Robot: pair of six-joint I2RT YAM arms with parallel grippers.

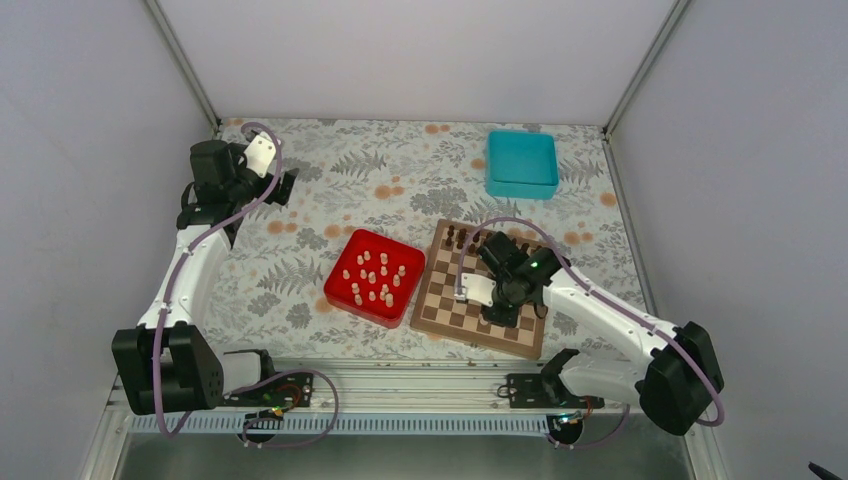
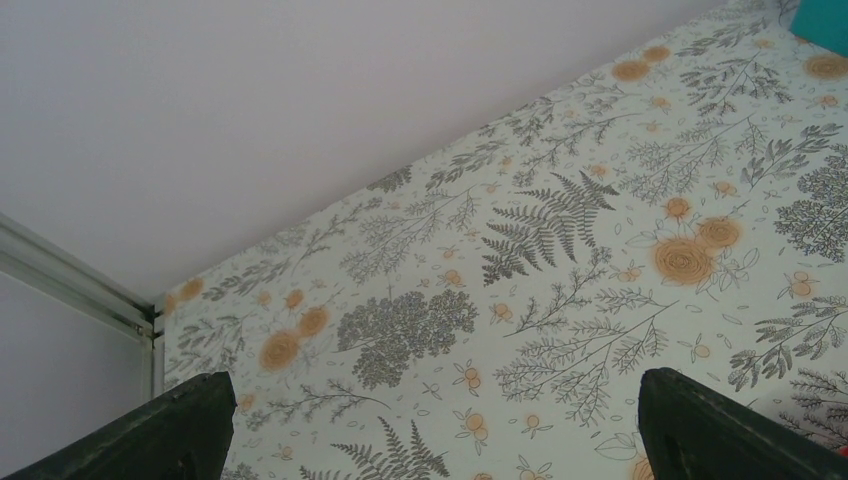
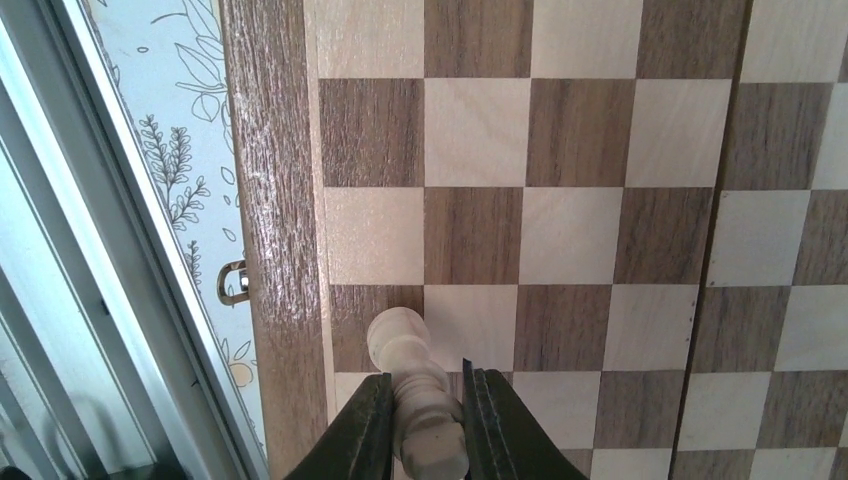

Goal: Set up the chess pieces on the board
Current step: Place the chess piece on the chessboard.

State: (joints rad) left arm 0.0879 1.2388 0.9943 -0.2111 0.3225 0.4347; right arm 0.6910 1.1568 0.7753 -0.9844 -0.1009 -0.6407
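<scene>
The board [image 1: 445,305] lies right of centre, with dark brown pieces [image 1: 458,238] along its far edge. Several pale chess pieces [image 1: 372,277] stand in a red tray [image 1: 344,297] just left of it. My right gripper [image 1: 497,305] hangs over the board's near part and is shut on one pale chess piece [image 3: 400,340]. In the right wrist view the gripper [image 3: 425,385] holds that piece tilted above the squares [image 3: 570,240] beside the board's brown border [image 3: 275,200]. My left gripper [image 1: 285,185] is at the far left, open and empty [image 2: 435,400], over the floral cloth.
A teal box [image 1: 521,163] sits at the far right of the table. The floral cloth [image 2: 560,250] covers the table. Grey walls close in the left, back and right sides. A metal rail [image 1: 400,375] runs along the near edge by the arm bases.
</scene>
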